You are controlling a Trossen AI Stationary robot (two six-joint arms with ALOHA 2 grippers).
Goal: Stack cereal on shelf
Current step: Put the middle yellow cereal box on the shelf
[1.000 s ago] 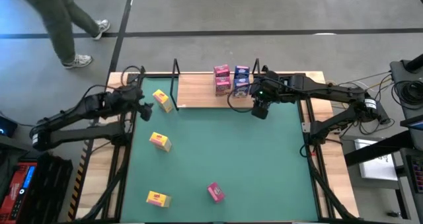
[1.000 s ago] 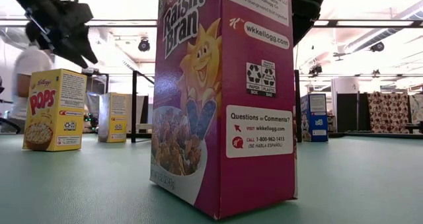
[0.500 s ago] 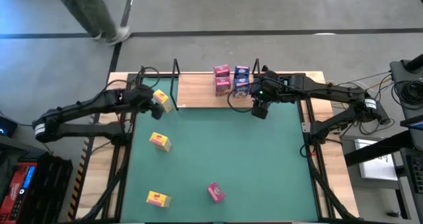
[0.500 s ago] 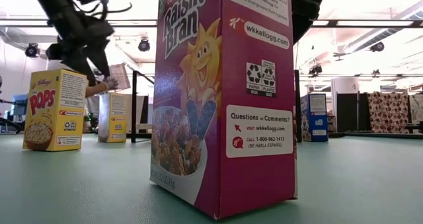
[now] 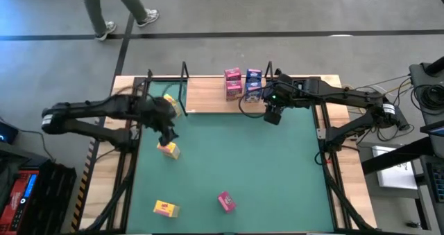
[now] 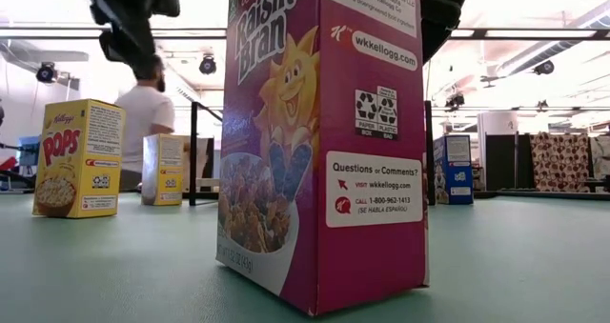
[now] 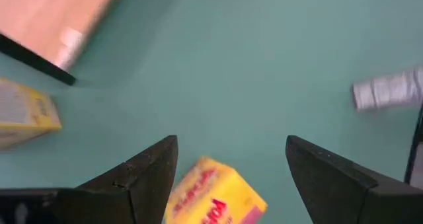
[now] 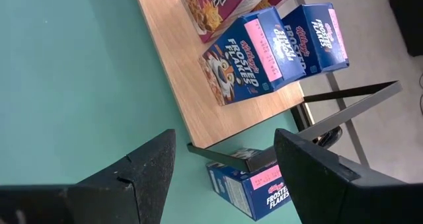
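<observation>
Three yellow cereal boxes stand on the green table: one by the shelf's left end (image 5: 171, 105), one in the middle left (image 5: 168, 150) and one near the front (image 5: 165, 209). A pink box (image 5: 226, 202) stands near the front too. The wooden shelf (image 5: 208, 95) bears two pink (image 5: 233, 82) and two blue boxes (image 8: 248, 52). A third blue box (image 8: 251, 184) stands beside the shelf's right end. My left gripper (image 5: 166, 134) hovers open over the middle yellow box (image 7: 211, 197), which shows between its fingers, apart from them. My right gripper (image 5: 272, 115) waits open by the shelf's right end.
The shelf has black wire uprights (image 5: 184, 72) at its ends. In the low view the pink box (image 6: 315, 142) fills the foreground. A person (image 5: 118, 6) walks on the floor beyond the far edge. Bare green table lies in the middle and right (image 5: 263, 172).
My left gripper has swung from beside the yellow box at the shelf's left end toward the table's right and near edges, turning as it went, and now hangs over the middle yellow box. Its fingers stay open. The person has walked along behind the table.
</observation>
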